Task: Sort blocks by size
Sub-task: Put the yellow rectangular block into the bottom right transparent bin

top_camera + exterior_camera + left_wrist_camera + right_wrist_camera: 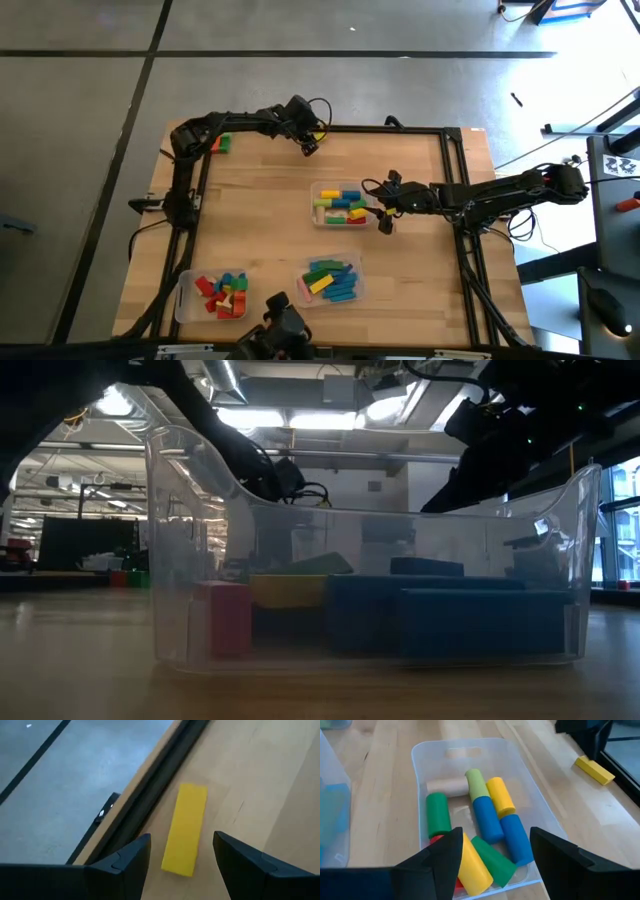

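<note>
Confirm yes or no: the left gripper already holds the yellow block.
No; the left gripper stands open, and the yellow block lies flat on the table between its fingers, not gripped.

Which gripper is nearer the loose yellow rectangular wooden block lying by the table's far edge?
Left. The left gripper hovers open right over the yellow block; the right gripper sits open by the middle clear tray, well away.

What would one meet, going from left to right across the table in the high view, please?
The loose blocks at the far left edge → the tray of small blocks → the left gripper over a yellow block → the tray of long blocks → the tray of round pieces → the right gripper.
</note>
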### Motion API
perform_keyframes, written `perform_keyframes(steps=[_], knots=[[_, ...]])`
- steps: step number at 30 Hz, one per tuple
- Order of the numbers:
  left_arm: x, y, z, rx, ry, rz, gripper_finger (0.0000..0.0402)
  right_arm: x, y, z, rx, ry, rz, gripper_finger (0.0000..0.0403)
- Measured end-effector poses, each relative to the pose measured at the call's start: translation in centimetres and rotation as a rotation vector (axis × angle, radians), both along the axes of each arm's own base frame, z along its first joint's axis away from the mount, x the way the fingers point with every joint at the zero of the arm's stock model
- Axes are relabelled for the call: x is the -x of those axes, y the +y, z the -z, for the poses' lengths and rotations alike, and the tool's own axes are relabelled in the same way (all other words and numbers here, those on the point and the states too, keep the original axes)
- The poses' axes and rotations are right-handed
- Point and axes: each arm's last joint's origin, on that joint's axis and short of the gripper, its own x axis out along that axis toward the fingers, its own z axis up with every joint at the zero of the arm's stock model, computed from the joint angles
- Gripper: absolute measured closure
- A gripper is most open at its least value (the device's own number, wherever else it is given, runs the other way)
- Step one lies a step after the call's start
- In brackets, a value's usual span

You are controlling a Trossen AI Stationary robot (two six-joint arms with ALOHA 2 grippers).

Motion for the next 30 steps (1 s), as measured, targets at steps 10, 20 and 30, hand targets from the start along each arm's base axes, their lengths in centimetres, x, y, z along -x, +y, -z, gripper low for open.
perform_keyframes(steps=[10, 20, 30], knots=[[-0.2, 0.1, 2.1, -0.03, 0.092, 0.104, 0.0192, 0.0, 0.0, 0.0, 0.012, 0.001, 0.012, 0.0172], [0.5, 0.8, 3.3, 0.019, 0.122, 0.116, 0.0196, 0.0, -0.1, 0.0, 0.018, 0.001, 0.019, 0.0172], [0.7, 0.3, 2.8, 0.042, 0.142, 0.126, 0.0297, 0.0, -0.1, 0.0, 0.017, 0.001, 0.019, 0.0172]])
